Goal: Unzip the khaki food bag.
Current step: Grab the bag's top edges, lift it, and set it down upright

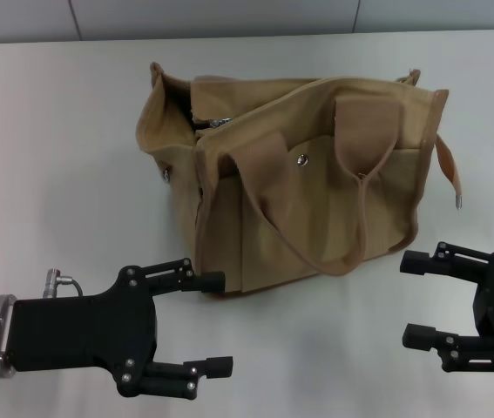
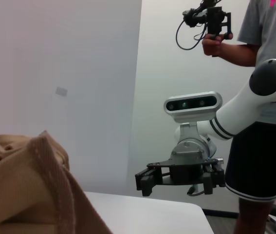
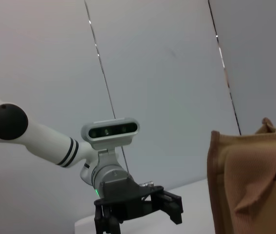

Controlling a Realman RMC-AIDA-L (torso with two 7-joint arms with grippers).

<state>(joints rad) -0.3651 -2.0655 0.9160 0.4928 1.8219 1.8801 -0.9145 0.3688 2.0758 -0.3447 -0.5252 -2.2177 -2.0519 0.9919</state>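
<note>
Khaki food bag (image 1: 303, 174) sits beyond both open end effectors.

- Black left gripper (image 1: 210, 324) with small silver screws, mounted on silver metal wrist with thin grey cable.
- Black right gripper (image 1: 422, 298), same screws.
- White rounded arms with black joint rings.

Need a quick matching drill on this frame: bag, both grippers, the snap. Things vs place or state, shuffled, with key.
Things:
1. tan canvas khaki food bag
2. black left gripper
3. black right gripper
4. silver snap

Places or states:
A. open, near the bag's front right corner
B. on the front pocket
C. on the white table, between the arms
D. open, near the bag's front left corner

Pairs: 1-C, 2-D, 3-A, 4-B
</note>
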